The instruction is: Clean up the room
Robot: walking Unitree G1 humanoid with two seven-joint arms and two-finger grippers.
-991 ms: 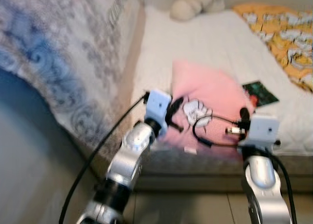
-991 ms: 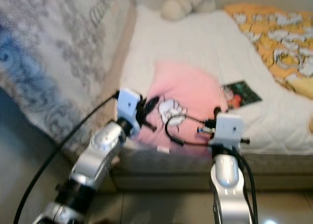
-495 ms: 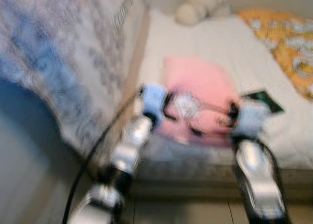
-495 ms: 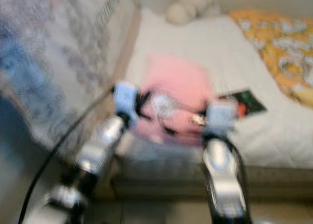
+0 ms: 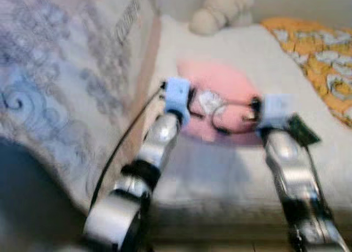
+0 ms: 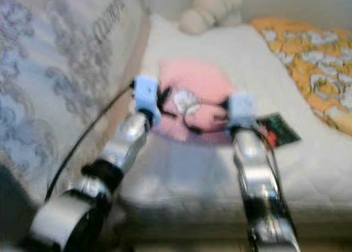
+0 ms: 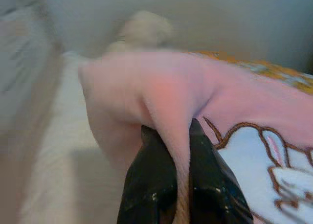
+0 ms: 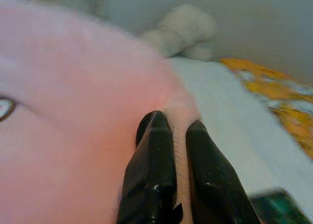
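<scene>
My left gripper (image 7: 181, 136) and right gripper (image 8: 177, 128) each clamp an edge of the one pink pillow (image 5: 220, 92) above the bed (image 5: 258, 48), near one plush toy (image 5: 220, 12).

Soft matt pink cloth (image 7: 161, 92), glossy black plastic fingers (image 7: 154, 185), quilted bedding (image 5: 220, 169)

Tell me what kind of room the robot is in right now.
Most likely a bedroom: a bed with a white quilted cover, a pink pillow on it, and a plush toy at the far end.
</scene>
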